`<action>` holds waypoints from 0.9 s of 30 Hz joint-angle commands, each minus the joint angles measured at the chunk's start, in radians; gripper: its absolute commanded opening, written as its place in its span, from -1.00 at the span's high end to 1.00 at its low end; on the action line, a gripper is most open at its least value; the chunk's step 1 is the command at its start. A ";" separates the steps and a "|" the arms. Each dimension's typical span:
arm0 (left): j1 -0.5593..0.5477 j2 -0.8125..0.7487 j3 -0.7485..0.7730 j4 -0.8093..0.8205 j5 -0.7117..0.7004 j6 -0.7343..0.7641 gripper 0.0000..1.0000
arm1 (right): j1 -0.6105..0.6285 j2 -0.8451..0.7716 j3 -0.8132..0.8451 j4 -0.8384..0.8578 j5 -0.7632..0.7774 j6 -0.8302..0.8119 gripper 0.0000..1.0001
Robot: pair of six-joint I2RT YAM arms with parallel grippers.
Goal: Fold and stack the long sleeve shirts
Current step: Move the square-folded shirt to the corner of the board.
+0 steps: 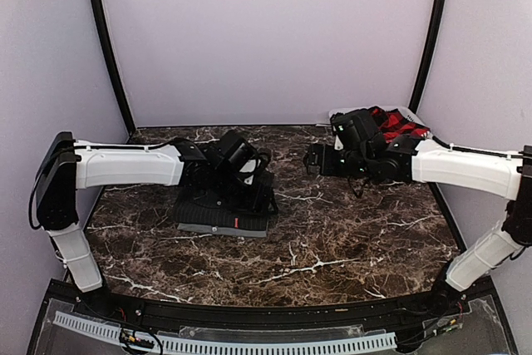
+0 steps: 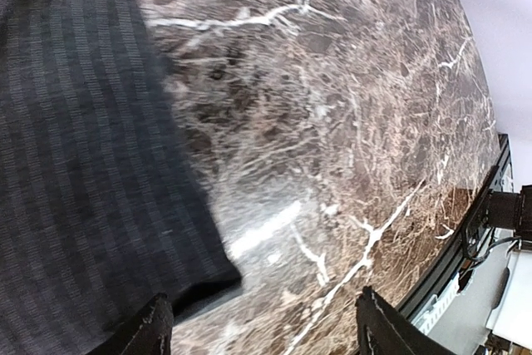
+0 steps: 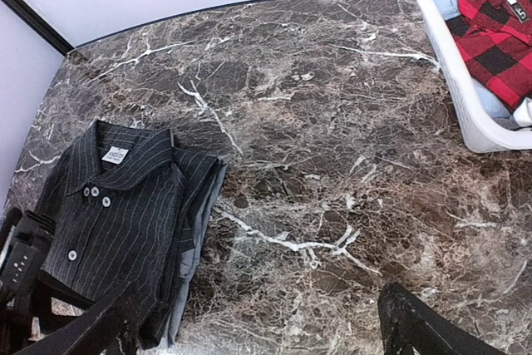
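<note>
The black pinstriped shirt (image 3: 116, 214) lies folded, collar up, on top of the folded grey shirt (image 3: 196, 239), whose edge shows underneath. The stack sits left of centre on the table (image 1: 220, 224). The red-and-black plaid shirt (image 3: 497, 32) lies in the white basket (image 3: 449, 81) at the back right (image 1: 401, 126). My left gripper (image 2: 266, 330) is open and empty, hovering over the stack's edge (image 1: 253, 179); pinstriped cloth (image 2: 83, 164) fills the left of its view. My right gripper (image 3: 258, 330) is open and empty above bare marble between stack and basket (image 1: 312, 160).
The dark marble table (image 1: 332, 239) has walls on three sides and a black rail along its near edge (image 1: 274, 318). Pale blue cloth (image 3: 486, 101) lies under the plaid shirt in the basket.
</note>
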 commanded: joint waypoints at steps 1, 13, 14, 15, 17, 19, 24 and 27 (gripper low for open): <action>-0.027 0.052 0.047 0.029 0.043 -0.031 -0.48 | -0.004 -0.043 -0.028 -0.008 0.026 0.008 -0.93; -0.043 0.167 0.074 0.055 0.078 -0.031 -0.48 | -0.004 -0.067 -0.062 -0.020 0.021 0.017 -0.94; -0.053 0.168 0.079 0.048 0.077 -0.031 -0.48 | -0.004 -0.069 -0.063 -0.022 0.022 0.017 -0.94; -0.063 0.171 0.086 0.044 0.076 -0.032 -0.48 | -0.004 -0.071 -0.065 -0.025 0.024 0.016 -0.94; -0.080 0.171 0.092 0.036 0.072 -0.040 -0.48 | -0.004 -0.076 -0.067 -0.029 0.030 0.017 -0.94; -0.095 0.175 0.095 0.025 0.069 -0.047 -0.48 | -0.004 -0.079 -0.070 -0.034 0.035 0.016 -0.94; -0.124 0.180 0.107 0.014 0.052 -0.056 -0.48 | -0.004 -0.080 -0.072 -0.038 0.037 0.017 -0.94; -0.127 0.202 0.122 0.011 0.028 -0.048 -0.48 | -0.004 -0.079 -0.074 -0.037 0.036 0.019 -0.94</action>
